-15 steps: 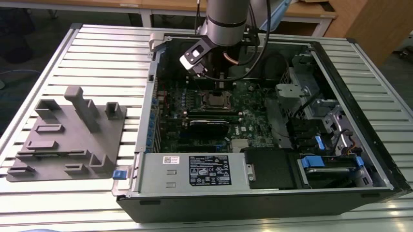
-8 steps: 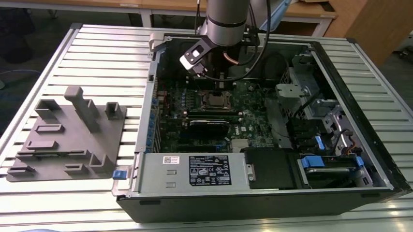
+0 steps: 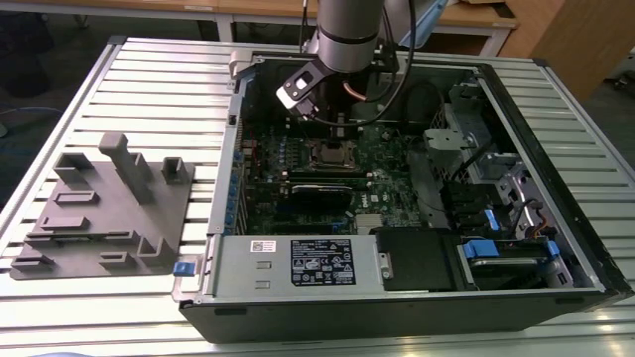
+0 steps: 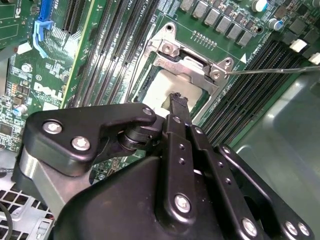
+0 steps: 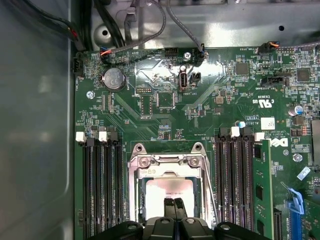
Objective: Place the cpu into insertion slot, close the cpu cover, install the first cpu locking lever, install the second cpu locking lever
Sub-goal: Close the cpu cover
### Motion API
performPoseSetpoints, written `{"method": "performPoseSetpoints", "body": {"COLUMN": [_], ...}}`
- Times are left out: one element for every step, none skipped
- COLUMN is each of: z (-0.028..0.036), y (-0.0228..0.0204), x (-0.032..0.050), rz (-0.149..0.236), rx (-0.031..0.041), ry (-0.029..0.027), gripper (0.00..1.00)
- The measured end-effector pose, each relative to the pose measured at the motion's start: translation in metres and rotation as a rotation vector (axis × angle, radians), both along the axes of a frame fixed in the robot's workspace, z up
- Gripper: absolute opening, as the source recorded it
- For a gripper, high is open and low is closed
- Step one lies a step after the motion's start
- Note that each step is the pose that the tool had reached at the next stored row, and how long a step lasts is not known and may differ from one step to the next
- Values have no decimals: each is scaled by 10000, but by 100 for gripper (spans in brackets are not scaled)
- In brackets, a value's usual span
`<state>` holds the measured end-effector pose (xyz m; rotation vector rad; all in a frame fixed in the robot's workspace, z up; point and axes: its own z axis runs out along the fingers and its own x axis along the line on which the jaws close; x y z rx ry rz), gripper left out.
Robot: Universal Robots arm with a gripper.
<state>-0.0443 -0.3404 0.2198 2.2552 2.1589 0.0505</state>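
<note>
closed tool (image 5: 173, 201) hangs over the cpu (image 5: 162, 190) in the insertion slot (image 5: 140, 197), cpu cover (image 5: 167, 161) down around it.

I work over a ribbed silver metal table (image 3: 149, 82), pale light glinting along its slats. Wooden desks (image 3: 149, 7) stand behind it across the top of the exterior view. A wooden cabinet (image 3: 581, 37) takes the upper right corner and dark floor (image 3: 40, 97) the upper left.
</note>
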Motion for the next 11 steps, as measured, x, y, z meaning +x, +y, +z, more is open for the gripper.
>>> {"method": "performPoseSetpoints", "body": {"z": [-1, 0, -1, -1, -1, -2, -2, -2, -2, -2, -1], "y": [0, 0, 0, 0, 0, 0, 0, 1, 1, 0, 0], "x": [0, 0, 0, 0, 0, 0, 0, 0, 0, 0, 0], "rz": [0, 0, 0, -1, 0, 10, 66, 171, 320, 501, 670], "rx": [-1, -1, -1, -1, 0, 0, 0, 1, 1, 1, 0], "ry": [1, 1, 1, 1, 0, 0, 0, 0, -1, 0, 0], "gripper": [11, 11, 11, 11, 11, 11, 11, 11, 11, 11, 11]}}
